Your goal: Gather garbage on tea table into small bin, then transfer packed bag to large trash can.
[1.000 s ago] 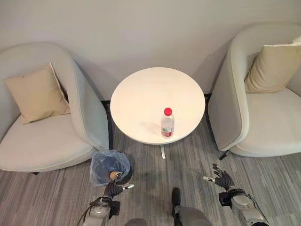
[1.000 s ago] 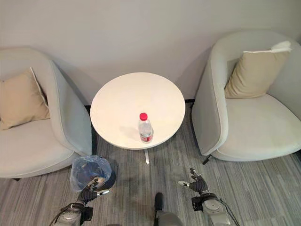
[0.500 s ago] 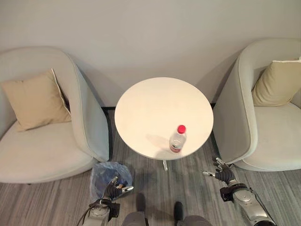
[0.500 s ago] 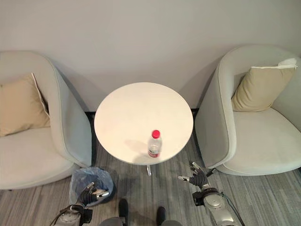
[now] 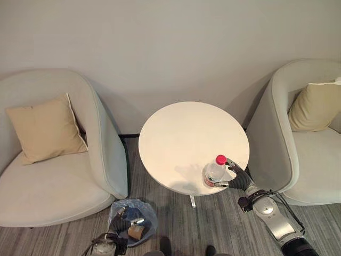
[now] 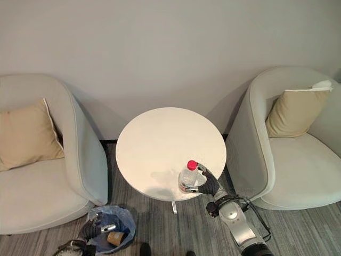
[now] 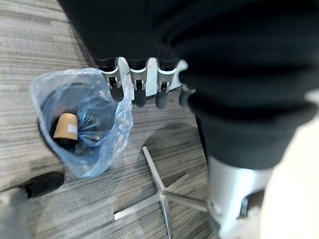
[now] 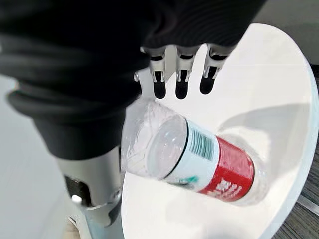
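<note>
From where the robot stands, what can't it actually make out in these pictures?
- Whether the right hand has closed on the water bottle: its fingers sit beside the bottle, contact unclear.
- The small bin itself: its blue bag hides the walls.
- The left hand: its dark cover hides the palm.

The right hand point(image 5: 238, 178), previously low over the floor and well apart from the bottle point(image 5: 214, 172), rose to the table point(image 5: 181, 138) edge and came beside the bottle, thumb and fingers spread open on either side of it. The left hand point(image 6: 91, 230) shifted from the near rim to directly above the bin point(image 6: 118, 224).
</note>
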Controlling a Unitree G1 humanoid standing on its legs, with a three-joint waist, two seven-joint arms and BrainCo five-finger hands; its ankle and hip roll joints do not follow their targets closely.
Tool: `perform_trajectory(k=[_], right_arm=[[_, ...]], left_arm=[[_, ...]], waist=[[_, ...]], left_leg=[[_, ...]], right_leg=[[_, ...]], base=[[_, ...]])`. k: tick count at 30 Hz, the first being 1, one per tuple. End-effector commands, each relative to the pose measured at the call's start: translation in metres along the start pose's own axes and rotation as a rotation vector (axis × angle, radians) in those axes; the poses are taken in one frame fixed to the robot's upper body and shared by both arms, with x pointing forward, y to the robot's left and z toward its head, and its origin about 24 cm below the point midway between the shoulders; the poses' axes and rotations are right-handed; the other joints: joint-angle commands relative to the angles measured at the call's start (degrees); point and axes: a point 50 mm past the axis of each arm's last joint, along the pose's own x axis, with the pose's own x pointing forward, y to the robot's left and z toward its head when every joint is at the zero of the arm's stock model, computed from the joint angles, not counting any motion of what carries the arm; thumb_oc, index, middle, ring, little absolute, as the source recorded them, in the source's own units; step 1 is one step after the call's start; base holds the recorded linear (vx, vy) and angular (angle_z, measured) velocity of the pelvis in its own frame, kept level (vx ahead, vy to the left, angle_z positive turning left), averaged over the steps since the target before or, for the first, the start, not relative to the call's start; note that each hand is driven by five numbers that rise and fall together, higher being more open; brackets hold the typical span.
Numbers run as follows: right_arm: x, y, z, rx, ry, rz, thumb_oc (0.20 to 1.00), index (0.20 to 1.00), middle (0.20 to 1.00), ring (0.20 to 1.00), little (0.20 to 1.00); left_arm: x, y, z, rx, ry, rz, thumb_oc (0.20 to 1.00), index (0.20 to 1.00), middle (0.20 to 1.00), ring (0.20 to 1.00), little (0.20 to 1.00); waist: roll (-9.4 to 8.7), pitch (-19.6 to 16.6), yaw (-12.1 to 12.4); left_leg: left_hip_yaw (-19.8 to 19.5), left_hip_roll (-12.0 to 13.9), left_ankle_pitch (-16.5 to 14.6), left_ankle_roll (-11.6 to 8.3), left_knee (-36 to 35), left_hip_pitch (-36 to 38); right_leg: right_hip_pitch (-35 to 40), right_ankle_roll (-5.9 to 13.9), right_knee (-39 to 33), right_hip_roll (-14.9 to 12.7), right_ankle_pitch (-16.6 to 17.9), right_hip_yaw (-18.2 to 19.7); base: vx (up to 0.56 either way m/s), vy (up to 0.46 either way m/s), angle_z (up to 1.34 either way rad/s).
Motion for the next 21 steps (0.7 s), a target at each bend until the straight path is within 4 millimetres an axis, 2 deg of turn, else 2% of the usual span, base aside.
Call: perform_trajectory(k=[1,5,10,11,12,13,15,21], right_arm=[[0.013,-0.012,0.019,-0.079,-0.094,-0.004,1.0,1.0,1.0,1.0,1.0],[0.034,-0.012,0.022,-0.051,-0.063,-0.048,1.0,1.0,1.0,1.0,1.0],[0.048,-0.015,0.019,0.027,-0.008,-0.109,1.0,1.0,1.0,1.0,1.0],[0.05,-0.017,0.018,0.036,0.003,-0.124,0.831,0.831,0.831,0.831,0.831],[0.052,-0.018,0.019,0.042,0.005,-0.13,0.473,0.473,0.473,0.473,0.473],[0.054,-0.019,0.021,0.052,0.001,-0.138,0.2,0.2,0.2,0.2,0.2],[0.057,-0.024,0.027,0.071,-0.022,-0.164,0.2,0.2,0.2,0.2,0.2],[0.051,-0.034,0.042,0.082,-0.114,-0.199,0.2,0.2,0.2,0.2,0.2]], left_arm=[[0.006,0.01,0.022,0.053,-0.087,0.012,1.0,1.0,1.0,1.0,1.0],[0.001,0.009,0.012,0.06,-0.065,-0.006,1.0,1.0,1.0,1.0,1.0],[0.0,0.007,0.016,0.051,-0.083,-0.019,1.0,1.0,1.0,1.0,1.0],[-0.001,0.006,0.017,0.048,-0.09,-0.026,1.0,1.0,1.0,1.0,1.0],[-0.001,0.005,0.018,0.048,-0.094,-0.029,1.0,1.0,1.0,1.0,1.0],[-0.001,0.005,0.02,0.048,-0.102,-0.032,1.0,1.0,1.0,1.0,1.0],[0.0,0.005,0.022,0.043,-0.111,-0.029,1.0,1.0,1.0,1.0,1.0],[-0.001,0.01,0.022,0.035,-0.111,-0.004,1.0,1.0,1.0,1.0,1.0]], waist=[[-0.92,0.2,1.3],[0.17,0.7,3.5],[0.99,1.6,5.4],[1.16,1.7,5.8],[1.3,1.9,6.0],[1.44,2.1,6.3],[1.59,2.6,6.9],[1.22,2.2,6.5]], left_leg=[[-2.3,2.0,-9.4,-2.63,4.7,1.3],[-4.1,1.8,-8.6,-2.94,3.8,1.2],[-6.0,1.2,-8.0,-2.78,3.5,0.1],[-6.3,1.2,-7.9,-2.76,3.5,-0.2],[-6.6,1.1,-7.8,-2.76,3.5,-0.4],[-6.8,1.0,-7.7,-2.75,3.6,-0.7],[-7.6,0.9,-7.4,-2.81,3.5,-1.2],[-8.0,1.1,-7.2,-2.89,3.1,-1.0]], right_leg=[[-2.5,0.54,6.9,-0.4,-7.8,-0.7],[-1.5,0.36,5.9,-0.4,-8.1,-2.7],[-1.8,0.44,5.9,-0.5,-8.1,-4.4],[-1.9,0.47,5.9,-0.5,-8.2,-4.7],[-2.1,0.45,5.9,-0.6,-8.2,-4.9],[-2.2,0.46,6.0,-0.6,-8.2,-5.1],[-2.3,0.41,6.0,-0.6,-8.4,-5.7],[-2.0,0.23,6.0,-0.4,-8.5,-6.1]], base=[[0.05,-0.048,0.19],[0.05,-0.033,0.26],[0.0,0.002,0.26],[-0.01,0.008,0.28],[-0.03,0.008,0.29],[-0.04,0.006,0.36],[-0.03,-0.007,0.22],[-0.01,-0.016,0.06]])
